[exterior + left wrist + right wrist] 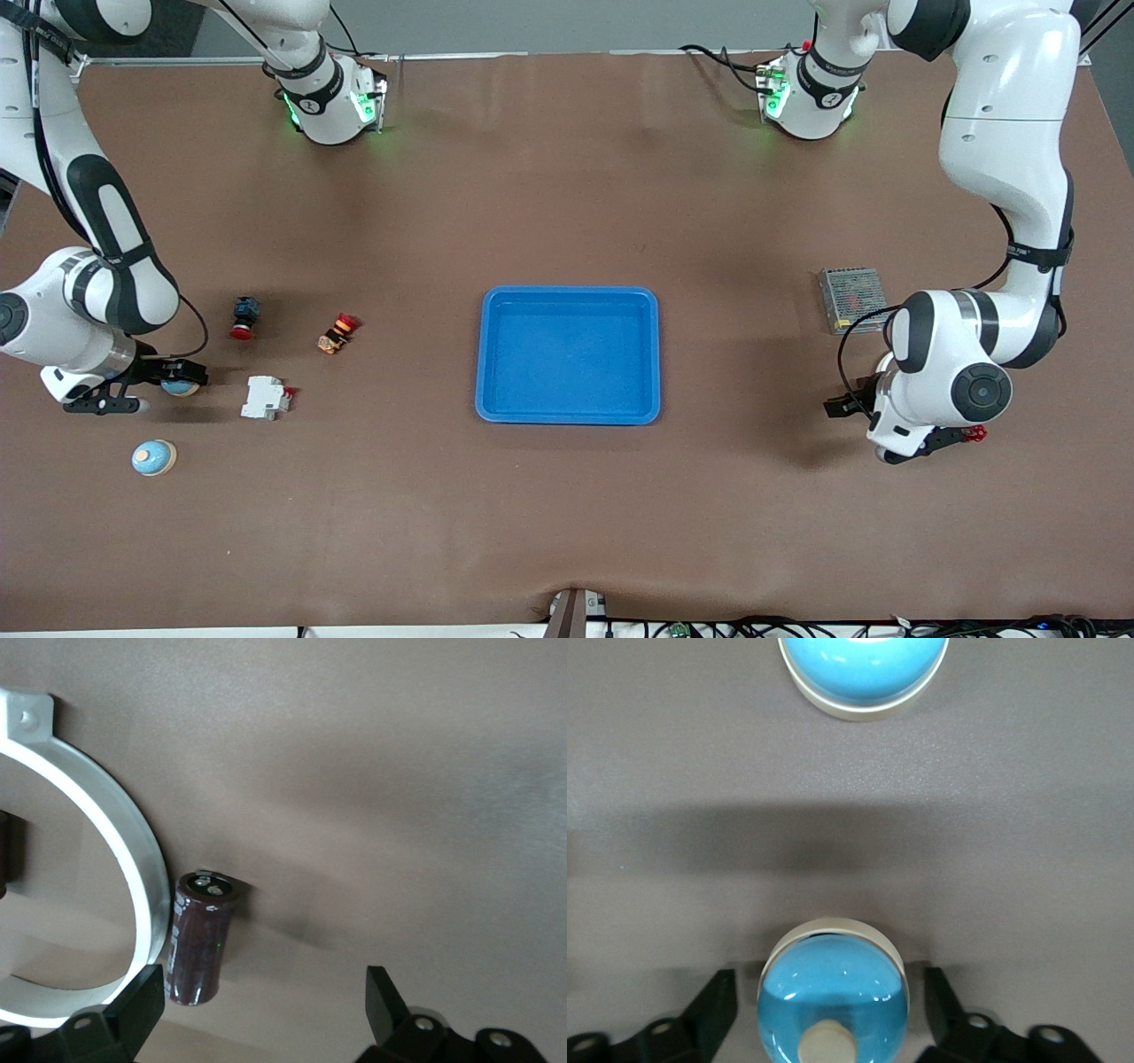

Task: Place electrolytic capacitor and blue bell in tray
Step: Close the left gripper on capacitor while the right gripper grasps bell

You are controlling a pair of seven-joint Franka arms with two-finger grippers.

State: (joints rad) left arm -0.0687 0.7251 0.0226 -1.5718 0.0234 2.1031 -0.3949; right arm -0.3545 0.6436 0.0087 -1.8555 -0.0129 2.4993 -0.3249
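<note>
Blue bell (833, 997) sits on the table between the right gripper's (828, 1010) spread fingers (713, 1005), ungripped, at nine o'clock from the tray (569, 413). Electrolytic capacitor (200, 937) lies beside the wide-open, empty left gripper (266, 1014), at three o'clock.

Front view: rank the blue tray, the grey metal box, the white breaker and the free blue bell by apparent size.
1. blue tray
2. grey metal box
3. white breaker and free blue bell: these look alike in size, so no ranking between them.
</note>
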